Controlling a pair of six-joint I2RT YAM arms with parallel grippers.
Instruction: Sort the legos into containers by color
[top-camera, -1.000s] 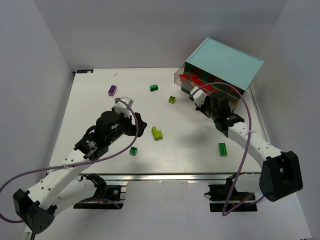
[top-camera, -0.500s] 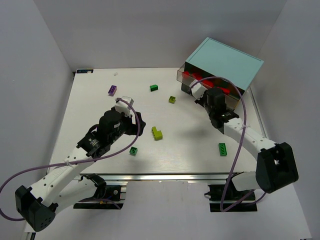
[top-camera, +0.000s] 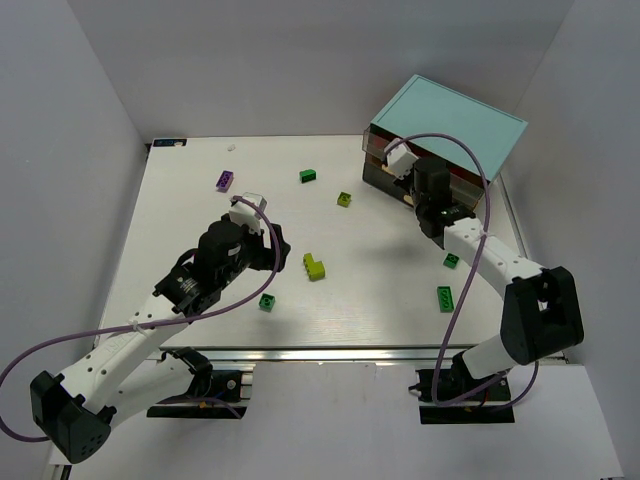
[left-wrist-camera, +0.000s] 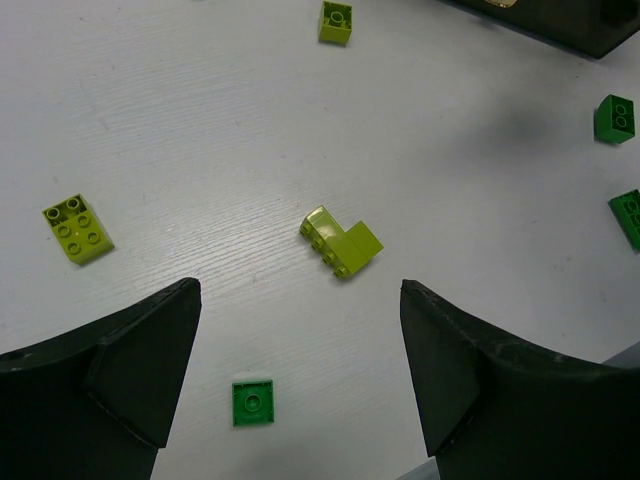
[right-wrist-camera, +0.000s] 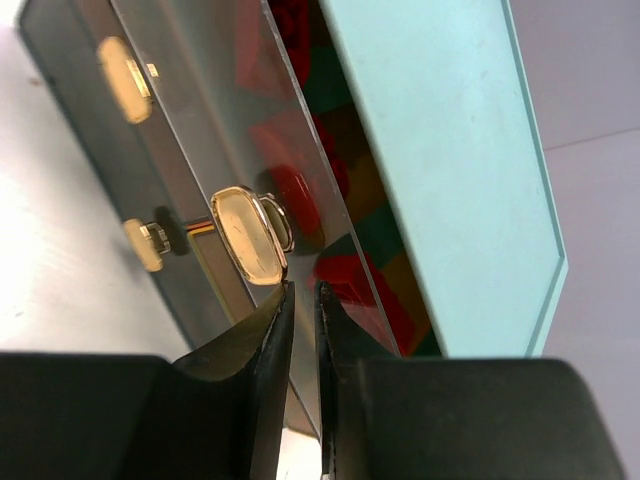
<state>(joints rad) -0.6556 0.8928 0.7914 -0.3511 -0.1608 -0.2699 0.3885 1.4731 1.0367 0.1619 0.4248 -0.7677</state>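
At the far right of the desk, the cabinet with the light-blue top holds its smoky drawers. Red bricks show through the front of 1 of them. No red lies loose, so the red sorting looks done, as far as I can judge. The right fingers are pinched almost together with only a thin slit between them. They hold nothing, and their tips sit just under that drawer's tan knob. The other colours are not yet sorted. Loose on the desk are 1 purple brick at the far left and 4 dark green bricks spread from the far middle to the near right. There are also 3 lime pieces, among them an L-shaped lime cluster near the middle. The left fingers are spread wide and empty, hovering to the left of that cluster. The desk is white and matte, with a fine wood grain. Plain white walls close it in on 3 sides, and a metal rail runs along the near edge.
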